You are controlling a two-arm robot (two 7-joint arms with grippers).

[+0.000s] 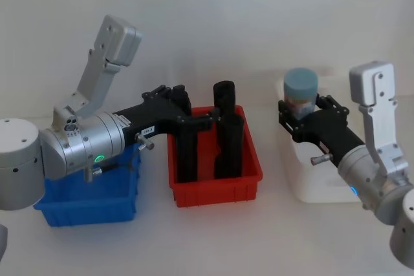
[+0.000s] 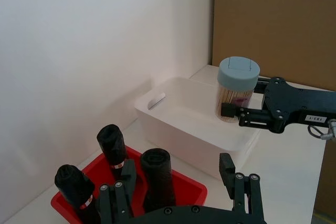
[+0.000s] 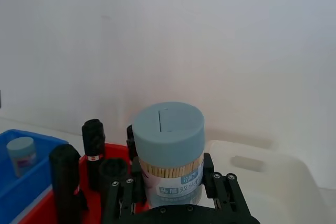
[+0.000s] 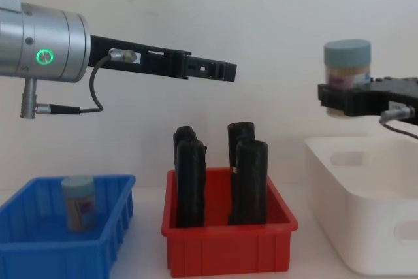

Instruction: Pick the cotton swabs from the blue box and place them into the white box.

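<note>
While the right gripper [image 1: 304, 113] is clamped on a cotton swab jar [image 1: 301, 87], the jar stands upright in the air above the white box [image 1: 310, 184], over the box's 11 o'clock corner in the head view. In the chest view, the jar base is clear of the box rim. In the right wrist view, the gripper's fingers [image 3: 223, 191] press on the clear jar wall from both sides, below the pale teal lid. Swab sticks and a printed label show through the wall.

The white box sits on the table [image 1: 213, 244] at 3 o'clock from the red bin [image 1: 217, 193]. The blue box [image 1: 84, 210] sits at 9 o'clock from the red bin, just beside it. A second cotton swab jar [image 4: 80, 202] stands upright inside the blue box, lid up, resting on the box floor.

The left gripper [image 4: 225, 70] is extended level above the red bin, well above the tall black upright objects [image 4: 251, 181] that stand in that bin. In the left wrist view, its fingers [image 2: 239, 182] are spread apart with nothing between them. The left arm body passes over the blue box at 9 o'clock in the head view and covers part of that box.
</note>
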